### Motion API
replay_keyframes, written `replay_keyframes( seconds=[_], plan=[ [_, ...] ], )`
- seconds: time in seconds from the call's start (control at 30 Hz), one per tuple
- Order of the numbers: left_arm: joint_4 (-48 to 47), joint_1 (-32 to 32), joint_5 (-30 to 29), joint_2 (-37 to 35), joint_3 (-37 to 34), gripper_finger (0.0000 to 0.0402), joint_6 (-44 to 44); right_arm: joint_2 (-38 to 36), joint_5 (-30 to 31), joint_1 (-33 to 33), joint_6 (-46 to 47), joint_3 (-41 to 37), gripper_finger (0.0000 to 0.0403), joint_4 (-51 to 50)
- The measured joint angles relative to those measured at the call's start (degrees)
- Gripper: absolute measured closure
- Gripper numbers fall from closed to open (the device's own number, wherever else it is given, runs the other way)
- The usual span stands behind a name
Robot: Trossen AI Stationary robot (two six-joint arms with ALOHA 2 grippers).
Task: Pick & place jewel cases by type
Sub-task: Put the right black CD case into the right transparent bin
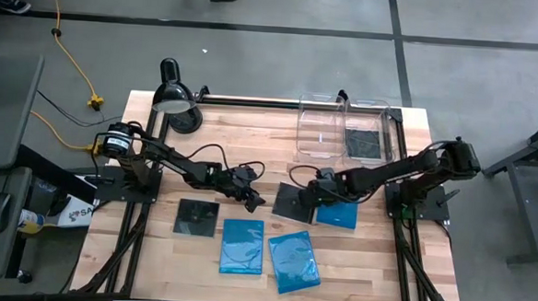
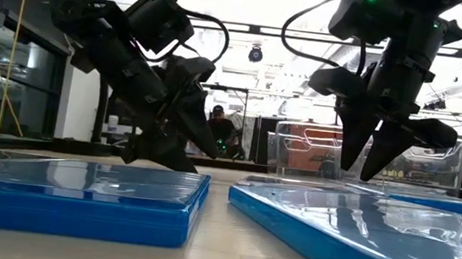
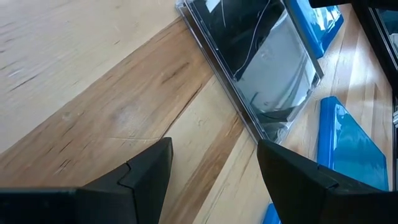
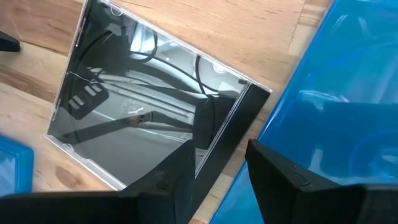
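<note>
One glossy black square case (image 1: 294,202) lies flat at mid-table between my two grippers; it also shows in the left wrist view (image 3: 261,56) and the right wrist view (image 4: 149,118). A second black case (image 1: 197,216) lies to its left, and a third (image 1: 363,143) sits inside a clear bin. Three blue cases (image 1: 242,246) (image 1: 294,261) (image 1: 338,213) lie flat on the wood. My left gripper (image 3: 211,168) is open over bare wood just left of the middle black case. My right gripper (image 4: 217,168) is open, low over that case's right edge, beside a blue case (image 4: 336,112).
Two clear bins (image 1: 321,126) (image 1: 370,128) stand side by side at the table's far edge. A black desk lamp (image 1: 175,98) is at the far left corner. A person (image 2: 218,128) shows in the room beyond the table.
</note>
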Motion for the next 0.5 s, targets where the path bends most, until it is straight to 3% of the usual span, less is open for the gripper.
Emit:
replay_keyframes(
  seconds=[0.33, 0.5],
  plan=[
    [0.0, 0.0, -0.6, 0.0, 0.0, 0.0166, 0.0, 2.8, -0.9, 2.0, 1.0, 0.2, 0.0272, -1.2],
    [0.0, 0.0, -0.5, 0.0, 0.0, 0.0166, 0.0, 2.6, -1.9, 3.2, 2.3, 0.3, 0.0272, -6.7]
  ],
)
